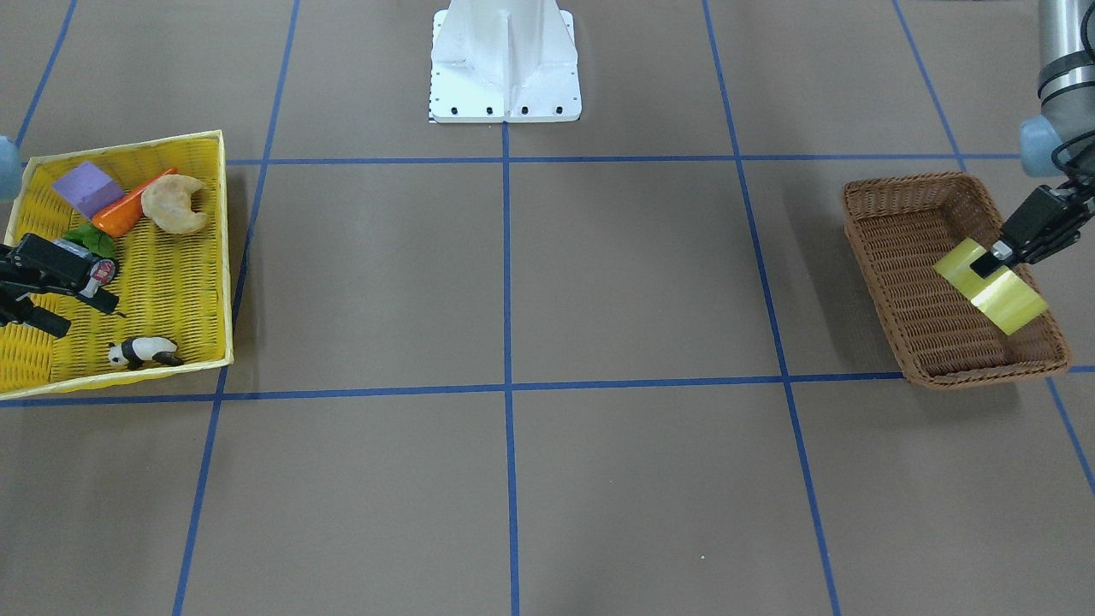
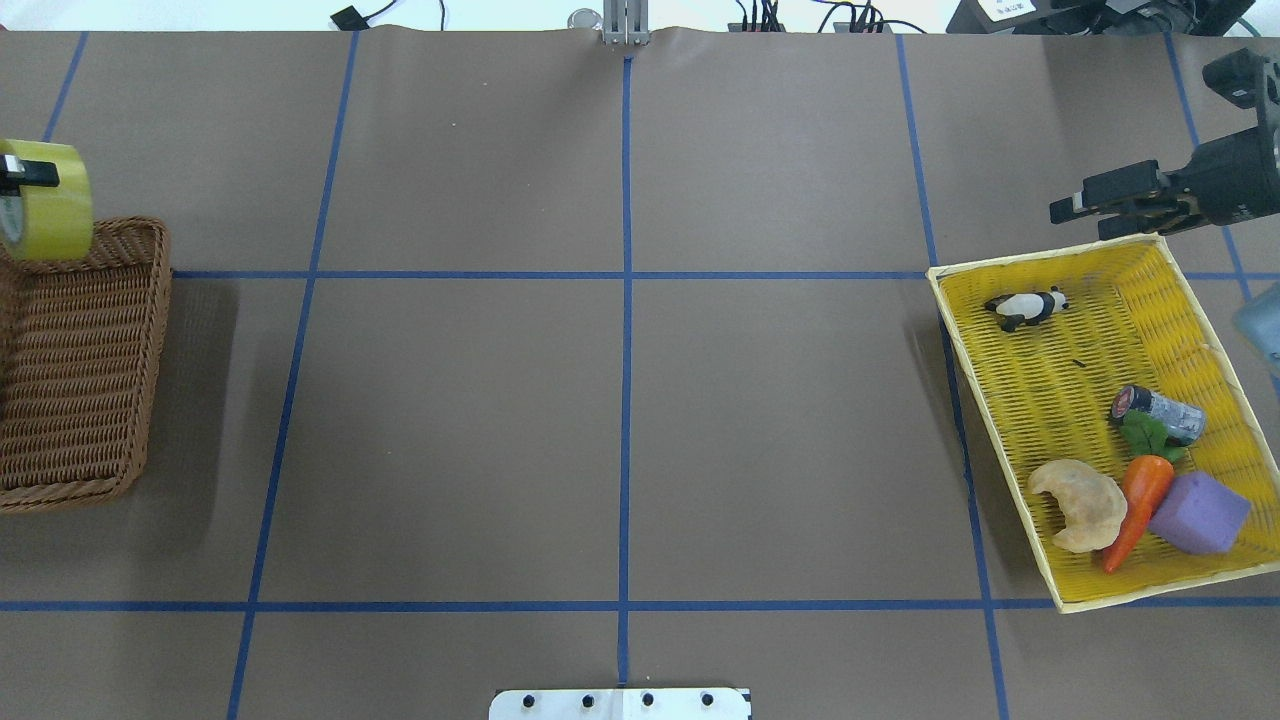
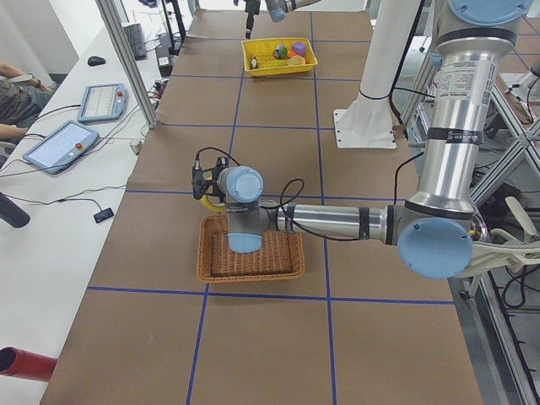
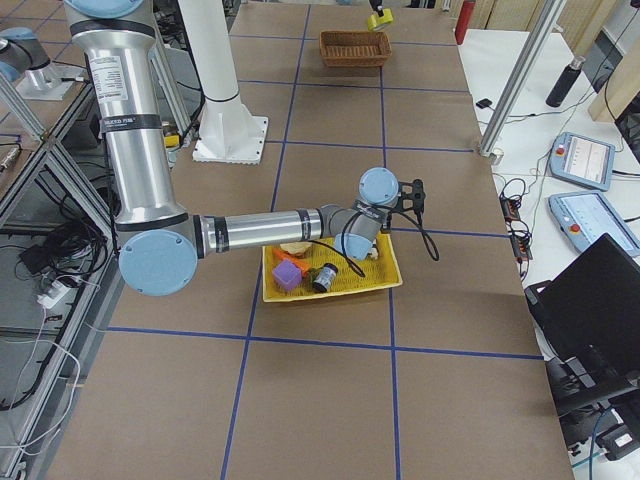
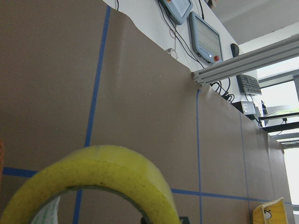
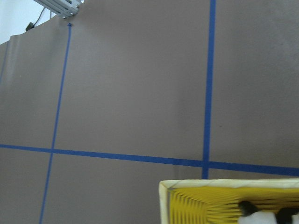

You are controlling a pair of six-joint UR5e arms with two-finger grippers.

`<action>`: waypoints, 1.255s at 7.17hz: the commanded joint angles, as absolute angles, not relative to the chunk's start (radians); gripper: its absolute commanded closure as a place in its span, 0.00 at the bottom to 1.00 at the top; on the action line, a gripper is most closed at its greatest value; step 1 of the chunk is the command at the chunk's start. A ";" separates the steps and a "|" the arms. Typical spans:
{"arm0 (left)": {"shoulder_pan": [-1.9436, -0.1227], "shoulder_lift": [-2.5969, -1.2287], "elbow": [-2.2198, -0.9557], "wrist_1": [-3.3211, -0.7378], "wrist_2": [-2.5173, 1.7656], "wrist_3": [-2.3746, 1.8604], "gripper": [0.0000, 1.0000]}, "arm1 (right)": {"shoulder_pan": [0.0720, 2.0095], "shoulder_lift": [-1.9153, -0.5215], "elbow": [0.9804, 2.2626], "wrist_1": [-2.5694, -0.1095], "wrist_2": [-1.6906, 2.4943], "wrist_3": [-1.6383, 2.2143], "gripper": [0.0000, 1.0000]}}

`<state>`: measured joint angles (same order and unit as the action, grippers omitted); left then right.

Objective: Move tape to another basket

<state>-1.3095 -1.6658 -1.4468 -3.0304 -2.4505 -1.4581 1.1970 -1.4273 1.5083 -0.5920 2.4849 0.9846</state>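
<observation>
- Pinching the tape [image 1: 992, 289] in my left gripper [image 1: 992, 261], fingers closed on the roll's wall.
- The roll hangs on edge in the air over the far end of the basket [image 1: 881, 257], clear of its floor.
- My right gripper [image 2: 1082, 220] hovers with fingers spread above the far rim of the yellow tray [image 2: 1050, 400], touching nothing.
- A panda [image 2: 1025, 308], can [image 2: 1160, 412], carrot [image 2: 1135, 505], croissant [image 2: 1080, 505] and purple block [image 2: 1198, 513] lie in that tray.

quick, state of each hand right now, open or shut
Left hand: shut on the wide roll of translucent yellow packing tape, above the brown woven wicker basket.
Right hand: open, holding nothing.
</observation>
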 commanded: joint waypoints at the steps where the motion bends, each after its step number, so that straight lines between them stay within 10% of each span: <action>1: -1.357 -1.641 -1.448 -2.872 -2.456 -1.274 1.00 | 1.233 -1.439 1.511 -0.789 2.455 0.722 0.04; 9: -1.300 -1.631 -1.483 -2.340 -2.359 -0.887 1.00 | 1.151 -1.428 1.764 -1.534 2.275 0.196 0.02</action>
<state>-1.3441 -1.6328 -1.4738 -2.4088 -2.3916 -0.9159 1.1830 -1.4281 1.7495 -1.5074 2.3105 0.2126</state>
